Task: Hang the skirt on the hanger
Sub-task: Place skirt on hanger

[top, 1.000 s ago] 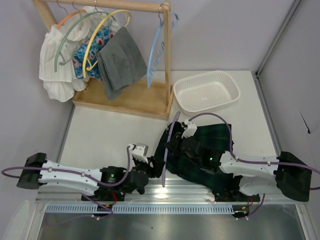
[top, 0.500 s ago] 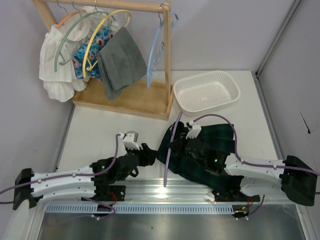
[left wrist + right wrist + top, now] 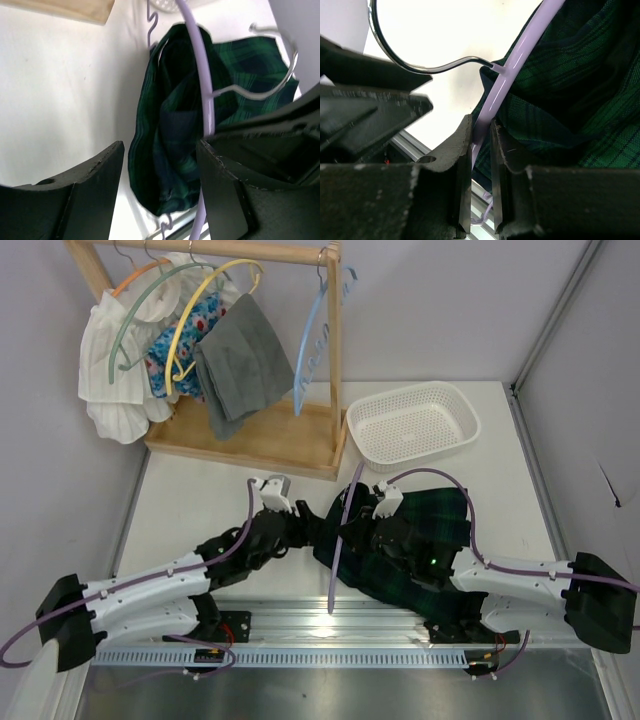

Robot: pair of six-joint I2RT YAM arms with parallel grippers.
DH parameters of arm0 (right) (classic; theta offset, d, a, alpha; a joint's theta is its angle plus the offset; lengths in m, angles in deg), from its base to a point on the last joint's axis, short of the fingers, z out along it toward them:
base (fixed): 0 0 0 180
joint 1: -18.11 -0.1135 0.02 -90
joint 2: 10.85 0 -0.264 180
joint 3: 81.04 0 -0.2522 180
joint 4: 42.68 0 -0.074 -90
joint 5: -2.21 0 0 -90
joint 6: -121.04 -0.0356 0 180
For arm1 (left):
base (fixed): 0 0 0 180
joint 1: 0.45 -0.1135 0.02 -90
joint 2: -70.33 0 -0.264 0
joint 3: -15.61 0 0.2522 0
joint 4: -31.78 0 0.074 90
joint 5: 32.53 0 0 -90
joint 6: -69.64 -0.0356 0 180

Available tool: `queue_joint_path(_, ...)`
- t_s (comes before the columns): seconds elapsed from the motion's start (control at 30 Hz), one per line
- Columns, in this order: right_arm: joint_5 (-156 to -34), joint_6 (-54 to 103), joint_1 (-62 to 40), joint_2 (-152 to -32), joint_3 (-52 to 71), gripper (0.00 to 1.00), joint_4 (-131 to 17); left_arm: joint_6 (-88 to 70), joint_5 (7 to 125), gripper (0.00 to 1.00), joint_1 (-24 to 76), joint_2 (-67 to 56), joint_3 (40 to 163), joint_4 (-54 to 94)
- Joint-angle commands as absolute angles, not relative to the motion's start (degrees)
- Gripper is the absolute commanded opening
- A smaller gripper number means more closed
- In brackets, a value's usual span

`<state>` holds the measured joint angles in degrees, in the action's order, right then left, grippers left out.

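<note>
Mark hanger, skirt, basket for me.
lilac hanger [image 3: 204,80], left wrist view, on its main bar.
plaid skirt [image 3: 436,518], top view, on the spread fabric.
white basket [image 3: 410,391], top view, on its far rim.

No readable text, label, brand or number on the skirt [image 3: 440,512], hanger [image 3: 333,570], basket [image 3: 474,423] or rack [image 3: 335,340]. The white left wrist housing [image 3: 272,490] and right wrist housing [image 3: 388,496] possibly carry fine print, too small to tell.

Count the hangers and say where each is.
5. Four hang on the wooden rack: orange, green, yellow and blue. The right fingers clamp the lavender hanger over the skirt. Clothes may hide more.
</note>
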<state>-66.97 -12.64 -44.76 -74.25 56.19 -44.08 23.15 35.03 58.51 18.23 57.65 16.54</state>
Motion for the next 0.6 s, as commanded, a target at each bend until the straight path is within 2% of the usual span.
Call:
queue_joint_path(0.0, -65.11, -8.24, -44.55, -72.64, 56.64, 0.00, -43.61, 21.31, 39.71, 0.65, 56.42, 14.53, 62.68, 19.69)
queue_joint_path(0.3, -64.85, -7.89, -44.55, -71.68, 56.64, 0.00, -43.79, 20.43, 41.30, 0.62, 54.84, 3.02, 69.27, 18.46)
queue_joint_path(0.57, -64.76, -8.24, -44.64, -71.32, 57.25, 0.00, -43.70, 20.16, 42.17, 0.58, 53.26, 1.07, 69.02, 17.67)
